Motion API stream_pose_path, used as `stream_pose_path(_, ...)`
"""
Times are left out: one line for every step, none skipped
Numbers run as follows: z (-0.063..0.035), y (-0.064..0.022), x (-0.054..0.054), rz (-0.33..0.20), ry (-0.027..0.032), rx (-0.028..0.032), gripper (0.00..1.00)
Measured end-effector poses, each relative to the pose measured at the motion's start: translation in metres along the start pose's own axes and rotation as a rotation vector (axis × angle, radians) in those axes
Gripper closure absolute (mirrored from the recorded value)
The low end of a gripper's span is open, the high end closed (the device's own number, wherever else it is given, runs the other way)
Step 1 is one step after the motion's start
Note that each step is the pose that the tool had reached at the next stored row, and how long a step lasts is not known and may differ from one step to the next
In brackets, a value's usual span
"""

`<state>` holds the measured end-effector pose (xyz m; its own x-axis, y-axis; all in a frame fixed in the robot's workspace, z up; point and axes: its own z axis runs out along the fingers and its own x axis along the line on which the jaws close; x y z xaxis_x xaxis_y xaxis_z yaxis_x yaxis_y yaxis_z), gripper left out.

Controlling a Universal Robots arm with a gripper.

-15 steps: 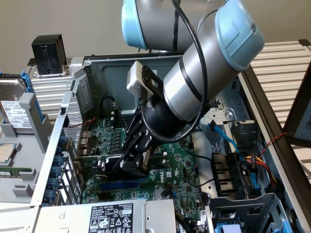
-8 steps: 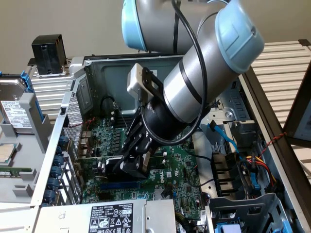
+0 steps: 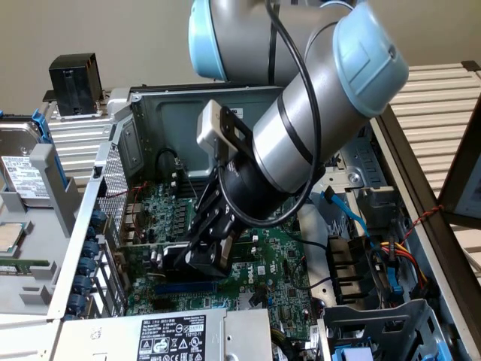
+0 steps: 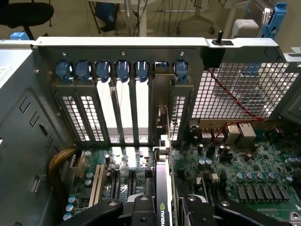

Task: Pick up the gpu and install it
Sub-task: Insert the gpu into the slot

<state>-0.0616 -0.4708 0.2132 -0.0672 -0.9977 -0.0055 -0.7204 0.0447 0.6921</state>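
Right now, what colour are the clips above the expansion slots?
Blue; the clips show best in the wrist view.

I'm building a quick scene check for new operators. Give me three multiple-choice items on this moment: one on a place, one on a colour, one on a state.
1. Where is the gpu?
A. Inside the case, over the motherboard
B. On a shelf outside
C. On the floor

2. What colour are the slot clips along the rear wall?
A. Red
B. Blue
C. Yellow

3. What is the gripper doing?
A. Open and empty
B. Closed on the gpu
C. Closed on a cable

Answers:
1 A, as the exterior view shows the black card held low over the green board inside the case.
2 B, as the wrist view shows a row of blue clips above the slot covers.
3 B, as the wrist view shows a finger on either side of the card.
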Motion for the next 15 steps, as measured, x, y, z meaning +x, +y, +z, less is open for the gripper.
stream_pose_path(0.0002, -0.0002, 0.0, 0.0, -0.0001, 0.0, 0.73)
stream_pose_path(0.0004, -0.0004, 0.0, 0.0, -0.0003, 0.0, 0.73)
stream_pose_path(0.0006, -0.0006, 0.0, 0.0, -0.0002, -0.0001, 0.73)
stream_pose_path(0.0007, -0.0007, 0.0, 0.0, -0.0001, -0.0001, 0.73)
stream_pose_path(0.0008, -0.0008, 0.0, 0.0, -0.0002, 0.0, 0.73)
stream_pose_path(0.001, -0.001, 0.0, 0.0, -0.0003, -0.0001, 0.73)
stream_pose_path(0.0012, -0.0011, 0.0, 0.0, -0.0003, 0.0, 0.73)
stream_pose_path(0.0013, -0.0013, 0.0001, 0.0, -0.0003, -0.0001, 0.73)
stream_pose_path(0.0015, -0.0014, 0.0001, 0.0, -0.0003, -0.0001, 0.73)
stream_pose_path(0.0016, -0.0016, 0.0001, 0.0, -0.0003, 0.0, 0.73)
stream_pose_path(0.0016, -0.0016, 0.0001, 0.0, -0.0003, -0.0001, 0.73)
stream_pose_path(0.0016, -0.0016, 0.0001, 0.0, -0.0002, -0.0001, 0.73)
stream_pose_path(0.0016, -0.0016, 0.0001, 0.0, -0.0002, -0.0001, 0.73)
stream_pose_path(0.0016, -0.0016, 0.0001, 0.0, -0.0002, 0.0, 0.73)
stream_pose_path(0.0016, -0.0016, 0.0001, 0.0, -0.0002, -0.0001, 0.73)
